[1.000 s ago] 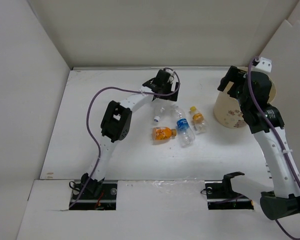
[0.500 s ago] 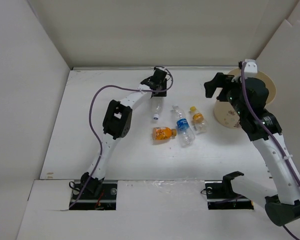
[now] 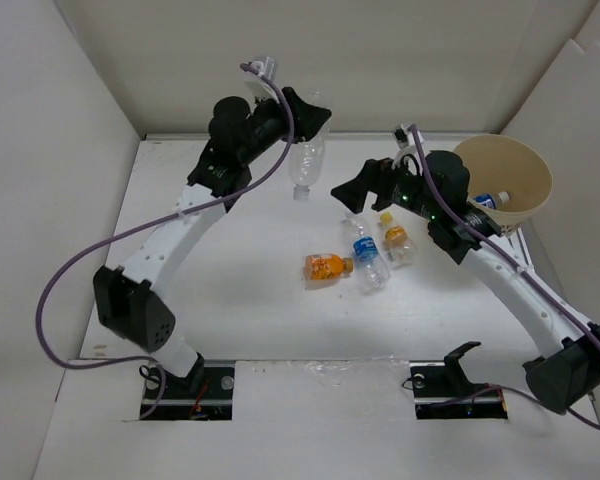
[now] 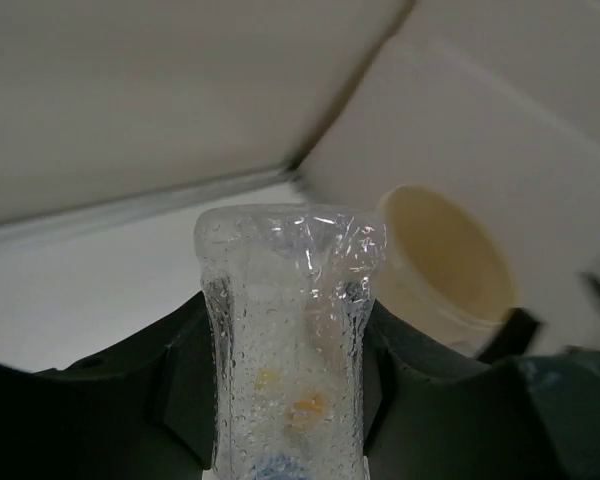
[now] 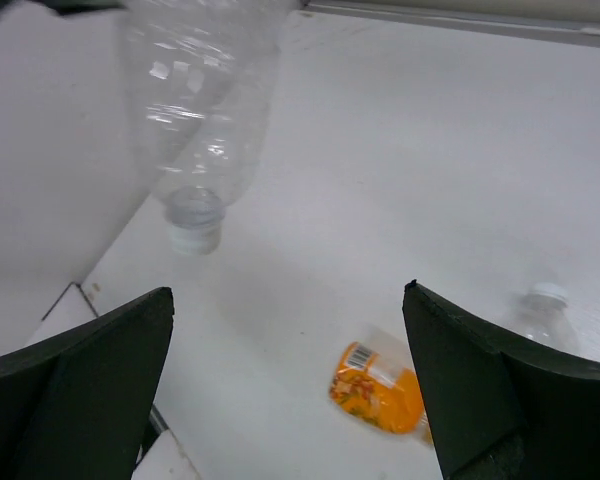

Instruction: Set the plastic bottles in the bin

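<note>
My left gripper (image 3: 309, 133) is raised above the table's far middle and shut on a plain clear bottle (image 3: 304, 166) that hangs cap down. In the left wrist view the dewy clear bottle (image 4: 290, 320) fills the gap between the dark fingers (image 4: 185, 385). My right gripper (image 3: 353, 192) stands open just right of it, holding nothing. On the table lie an orange-filled bottle (image 3: 325, 266), a blue-labelled bottle (image 3: 369, 259) and a yellow-capped bottle (image 3: 395, 240). The tan bin (image 3: 515, 165) stands at the far right with a blue-labelled bottle (image 3: 490, 200) inside.
White walls close in the table on the left, back and right. The right arm stretches from the near right corner up past the bin. The right wrist view shows the hanging clear bottle (image 5: 200, 120) and the orange-filled bottle (image 5: 380, 385) between its open fingers.
My left gripper shut on the clear bottle and lifted it off the table. The right arm swung left from over the bin to the table's middle.
</note>
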`<act>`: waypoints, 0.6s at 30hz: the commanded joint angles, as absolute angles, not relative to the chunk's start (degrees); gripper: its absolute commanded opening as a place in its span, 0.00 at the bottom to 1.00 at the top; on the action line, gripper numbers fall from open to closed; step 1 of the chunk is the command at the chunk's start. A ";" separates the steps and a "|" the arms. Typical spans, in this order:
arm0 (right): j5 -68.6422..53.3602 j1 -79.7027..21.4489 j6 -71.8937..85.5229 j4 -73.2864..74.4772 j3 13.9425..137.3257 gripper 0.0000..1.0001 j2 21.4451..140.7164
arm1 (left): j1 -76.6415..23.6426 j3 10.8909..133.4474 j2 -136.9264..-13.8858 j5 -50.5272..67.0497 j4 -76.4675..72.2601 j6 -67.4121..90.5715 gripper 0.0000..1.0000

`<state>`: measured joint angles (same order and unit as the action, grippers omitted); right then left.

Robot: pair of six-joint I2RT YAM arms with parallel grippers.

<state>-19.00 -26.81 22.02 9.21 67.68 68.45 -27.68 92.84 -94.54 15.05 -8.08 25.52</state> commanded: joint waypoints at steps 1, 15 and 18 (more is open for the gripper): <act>-22.85 -29.70 24.87 -1.05 68.82 1.00 69.43 | -27.95 86.32 -89.92 29.08 -23.62 30.31 0.00; -24.87 -35.07 26.62 -10.00 75.15 1.00 77.07 | -27.95 78.49 -83.06 41.92 -45.24 45.86 0.00; -25.40 -35.07 27.94 -12.82 75.76 1.00 78.83 | -27.95 77.70 -82.53 43.58 -48.51 48.67 0.00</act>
